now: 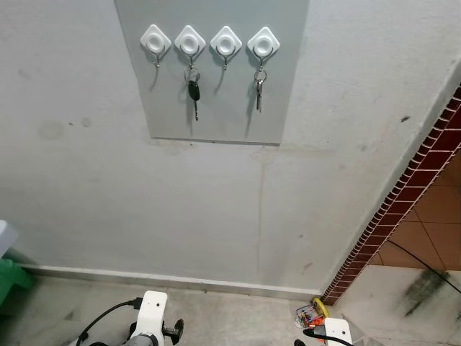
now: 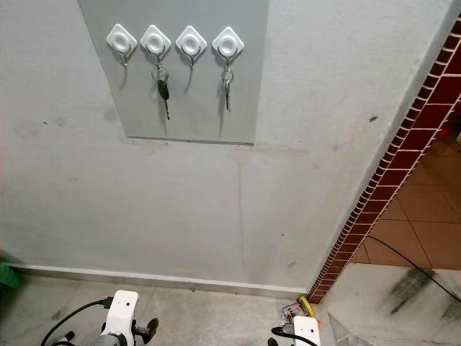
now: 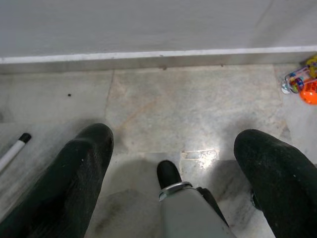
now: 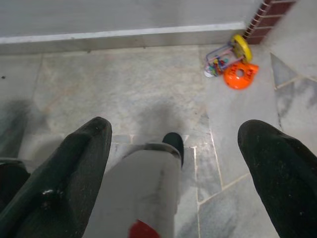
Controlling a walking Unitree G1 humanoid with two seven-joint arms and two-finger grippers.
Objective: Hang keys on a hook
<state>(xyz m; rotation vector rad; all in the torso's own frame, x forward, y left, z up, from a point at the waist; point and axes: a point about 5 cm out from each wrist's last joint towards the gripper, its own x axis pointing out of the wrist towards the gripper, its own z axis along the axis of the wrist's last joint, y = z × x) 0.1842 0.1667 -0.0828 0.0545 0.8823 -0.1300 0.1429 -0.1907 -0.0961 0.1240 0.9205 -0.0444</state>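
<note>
A grey panel (image 1: pixel 216 115) on the wall carries a row of white hooks. A black-headed key (image 1: pixel 194 91) hangs from the second hook (image 1: pixel 190 42). A bunch of silver keys (image 1: pixel 259 89) hangs from the fourth hook (image 1: pixel 263 44). The first hook (image 1: pixel 155 40) and the third hook (image 1: pixel 225 42) are bare. Both arms hang low, far below the panel: the left arm (image 1: pixel 151 311) and the right arm (image 1: pixel 336 331). My left gripper (image 3: pixel 173 144) is open over the stone floor, holding nothing. My right gripper (image 4: pixel 178 131) is open too, with nothing between its fingers.
A slanting band of red-brown tiles (image 1: pixel 403 187) ends the wall on the right. Small colourful plastic toys (image 4: pixel 230 64) lie on the floor at its foot. A green object (image 1: pixel 11 277) sits at the left edge. A black cable (image 1: pixel 425 263) crosses the floor at the right.
</note>
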